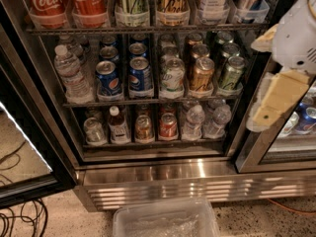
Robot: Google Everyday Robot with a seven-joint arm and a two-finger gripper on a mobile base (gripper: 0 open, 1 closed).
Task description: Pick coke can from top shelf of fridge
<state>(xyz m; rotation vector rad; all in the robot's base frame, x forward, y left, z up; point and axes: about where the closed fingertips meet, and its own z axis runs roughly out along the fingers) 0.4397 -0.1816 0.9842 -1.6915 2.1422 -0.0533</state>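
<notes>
Cream jaws: we are seeing them standing apart, one above the other, with nothing lying between them.
Gripper [264,78]: it is hanging at the right edge of the frame, in front of the black upright of the fridge and well apart from every can.
White arm [298,33]: it is filling the upper right corner of the frame, above the gripper.
Coke can [89,1]: it is standing upright in the upper left of the frame, in a clear tray on the top shelf, its top being cut off by the frame edge.
Second coke can [45,1]: it is sitting just beside the first, on its left.
Top shelf [148,29]: it is running across the top of the frame, also carrying a pale green can, a gold can and others further right.
Fridge [173,179]: its ribbed steel base is shining across the lower middle.
Pepsi cans [109,78]: they are lining up on the rack below.
Water bottle [71,73]: it is standing left of them.
Clear bin [165,221]: it is resting on the floor at the bottom centre.
</notes>
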